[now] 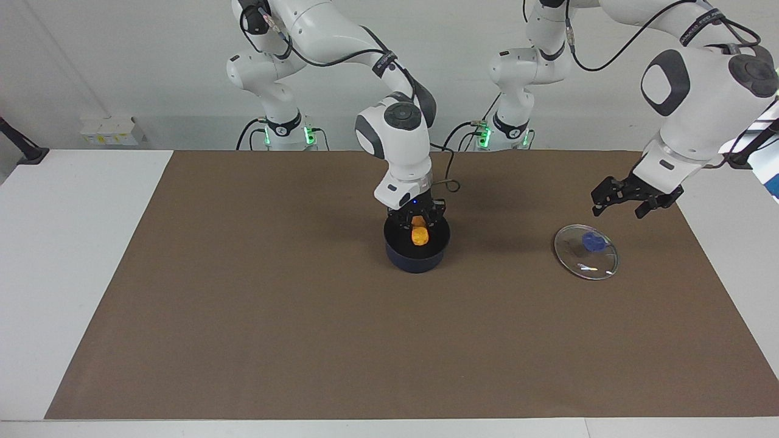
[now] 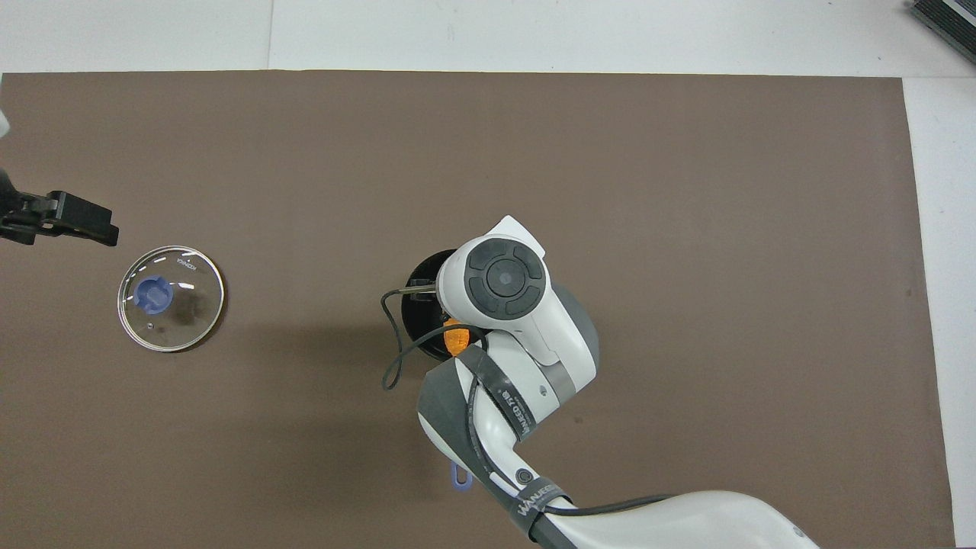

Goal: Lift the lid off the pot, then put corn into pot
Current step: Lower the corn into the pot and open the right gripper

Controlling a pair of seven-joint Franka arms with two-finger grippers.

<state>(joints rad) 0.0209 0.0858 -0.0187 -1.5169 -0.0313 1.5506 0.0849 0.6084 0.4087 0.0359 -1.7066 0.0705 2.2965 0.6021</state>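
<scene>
The navy pot (image 1: pixel 417 260) stands in the middle of the mat, without its lid. My right gripper (image 1: pixel 419 233) hangs straight down over its mouth, shut on the orange-yellow corn (image 1: pixel 419 236), which hangs upright at the pot's rim. In the overhead view my right arm covers most of the pot (image 2: pixel 419 305) and the corn (image 2: pixel 456 338); the tip of the pot's handle (image 2: pixel 460 479) sticks out on the robots' side. The glass lid (image 1: pixel 585 252) (image 2: pixel 171 298) lies flat on the mat toward the left arm's end. My left gripper (image 1: pixel 621 207) (image 2: pixel 91 227) hovers open and empty next to the lid.
A brown mat (image 1: pixel 243 304) covers the table, with white table surface (image 1: pixel 61 243) at each end. A black cable (image 2: pixel 393 358) loops from my right wrist beside the pot.
</scene>
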